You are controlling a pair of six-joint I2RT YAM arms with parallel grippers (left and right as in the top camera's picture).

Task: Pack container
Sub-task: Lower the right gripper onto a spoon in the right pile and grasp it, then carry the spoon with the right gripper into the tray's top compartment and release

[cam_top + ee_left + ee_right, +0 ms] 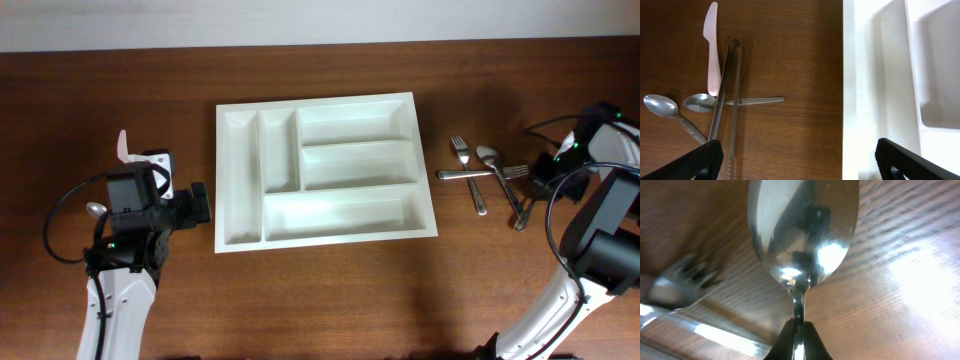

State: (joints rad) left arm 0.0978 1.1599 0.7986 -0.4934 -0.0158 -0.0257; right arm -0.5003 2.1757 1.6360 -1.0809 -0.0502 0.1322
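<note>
The container (pixel 228 170) is a large white tray with five compartments, all empty, in the middle of the table; its left rim shows in the left wrist view (pixel 850 90). My left gripper (pixel 201 203) hangs open and empty just left of the tray, its fingers straddling bare wood and the tray's rim (pixel 800 165). My right gripper (pixel 531 192) is at the far right, shut on the handle (pixel 798 341) of a metal spoon (pixel 802 225), whose bowl (pixel 488 155) lies low over the wood.
Two forks (pixel 468 172) lie crossed beside the spoon, one blurred in the right wrist view (pixel 680 280). Left of the tray lie metal tongs (pixel 727 100), a pink plastic knife (pixel 712 50) and two spoons (pixel 702 102), partly under my left arm.
</note>
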